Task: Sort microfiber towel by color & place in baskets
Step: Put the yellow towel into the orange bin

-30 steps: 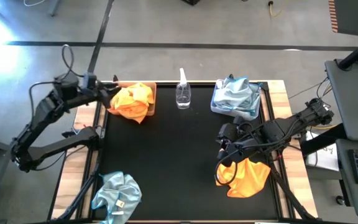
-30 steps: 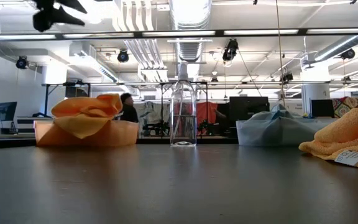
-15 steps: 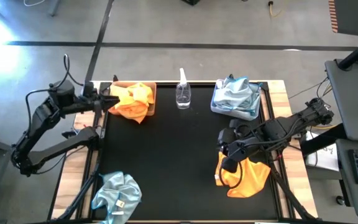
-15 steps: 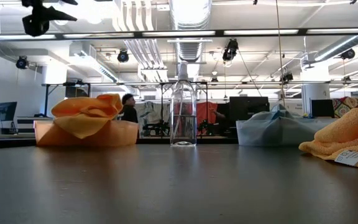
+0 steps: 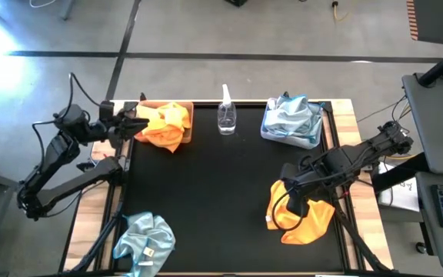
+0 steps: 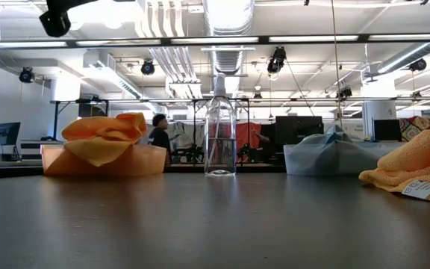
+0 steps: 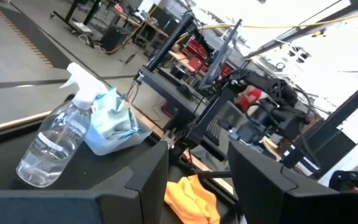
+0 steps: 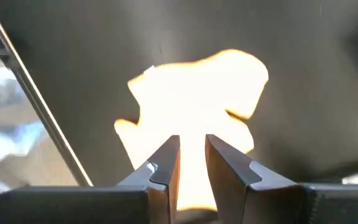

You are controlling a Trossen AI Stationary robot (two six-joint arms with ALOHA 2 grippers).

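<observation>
1. While you are viewing the table from above, the right gripper (image 5: pixel 295 206) is hovering over a loose orange towel (image 5: pixel 306 219) near the table's front right, probably lining up a pick; its fingers (image 8: pixel 166 163) are sitting narrowly apart with only a slim gap, holding nothing.
2. You are seeing the left gripper (image 5: pixel 126 124) beside the tan basket (image 5: pixel 188 123) at the back left, fingers partly open and empty.
3. An orange towel (image 5: pixel 164 125) is draping over that basket, so orange seems to belong there.
4. Pale blue towels (image 5: pixel 292 117) are filling the grey-blue basket (image 5: pixel 318 141) at the back right.
5. A clear spray bottle (image 5: pixel 226 114) is standing between the baskets.
6. One blue towel (image 5: pixel 144 240) is lying unsorted at the front left.
</observation>
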